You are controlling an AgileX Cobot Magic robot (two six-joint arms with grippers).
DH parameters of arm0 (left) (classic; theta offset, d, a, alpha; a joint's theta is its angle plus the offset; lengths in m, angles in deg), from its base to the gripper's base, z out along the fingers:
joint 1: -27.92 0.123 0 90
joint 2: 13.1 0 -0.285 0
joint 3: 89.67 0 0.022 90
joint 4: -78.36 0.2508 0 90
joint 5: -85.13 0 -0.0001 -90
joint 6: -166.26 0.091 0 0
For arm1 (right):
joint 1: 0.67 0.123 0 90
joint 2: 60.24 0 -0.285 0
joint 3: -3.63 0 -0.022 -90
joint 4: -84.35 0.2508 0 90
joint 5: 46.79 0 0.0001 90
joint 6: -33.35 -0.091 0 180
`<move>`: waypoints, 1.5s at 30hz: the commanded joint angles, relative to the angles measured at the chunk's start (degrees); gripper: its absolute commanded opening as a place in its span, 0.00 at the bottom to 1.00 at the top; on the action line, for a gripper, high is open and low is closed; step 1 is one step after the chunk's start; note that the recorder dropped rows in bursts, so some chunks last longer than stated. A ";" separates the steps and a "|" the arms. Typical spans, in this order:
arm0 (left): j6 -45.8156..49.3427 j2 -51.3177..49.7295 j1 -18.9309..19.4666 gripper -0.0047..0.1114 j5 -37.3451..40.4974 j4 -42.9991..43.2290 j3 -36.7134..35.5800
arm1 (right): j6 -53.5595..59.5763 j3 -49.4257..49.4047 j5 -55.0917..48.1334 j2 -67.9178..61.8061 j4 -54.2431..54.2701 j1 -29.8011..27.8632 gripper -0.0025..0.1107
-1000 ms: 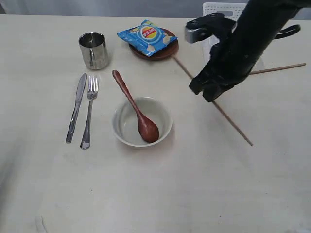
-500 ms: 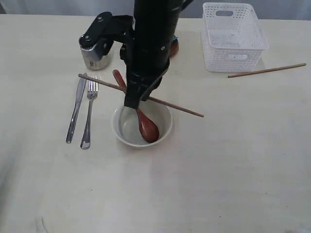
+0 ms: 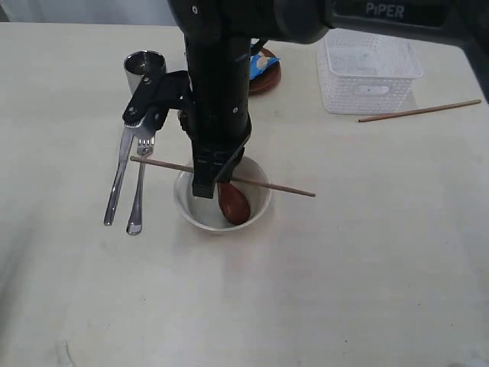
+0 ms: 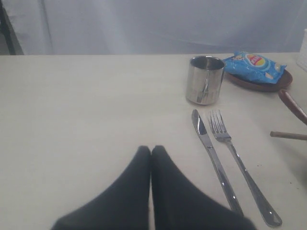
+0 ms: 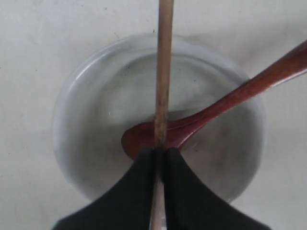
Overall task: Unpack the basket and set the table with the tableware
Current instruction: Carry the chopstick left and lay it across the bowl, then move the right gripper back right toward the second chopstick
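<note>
Grip: my right gripper [image 5: 160, 154] is clamped almost fully closed on a chopstick [image 3: 267, 186], pinching it near its middle.
Stick position: level across above the bowl [image 3: 263, 210], both ends past the rim; whether it touches the rim I cannot tell.
Bowl contents: reddish-brown spoon [image 3: 234, 203], head inside, handle leaning over the rim.
Other hand: my left gripper [image 4: 151, 152] has its fingers pressed together on nothing, well away from the knife [image 4: 217, 160] and fork [image 4: 241, 167].
Place setting: knife and fork side by side on the table [image 3: 344, 290], beside the bowl; steel cup [image 3: 145, 65] beyond them.
Far side: second chopstick [image 3: 420, 110] on the table just beside the basket [image 3: 367, 73], well apart from the bowl.
</note>
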 commanded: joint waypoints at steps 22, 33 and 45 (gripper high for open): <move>-0.24 0.15 0.11 0.04 -0.61 0.52 -0.18 | -4.50 0.31 -0.32 -0.49 1.26 -0.04 0.26; -0.24 0.15 0.11 0.04 -0.61 0.52 -0.18 | -10.14 0.34 -0.32 3.00 -9.50 -0.68 0.34; -0.24 0.15 0.11 0.04 -0.61 0.52 -0.18 | -14.59 -1.17 -0.32 14.30 -6.45 -17.06 0.34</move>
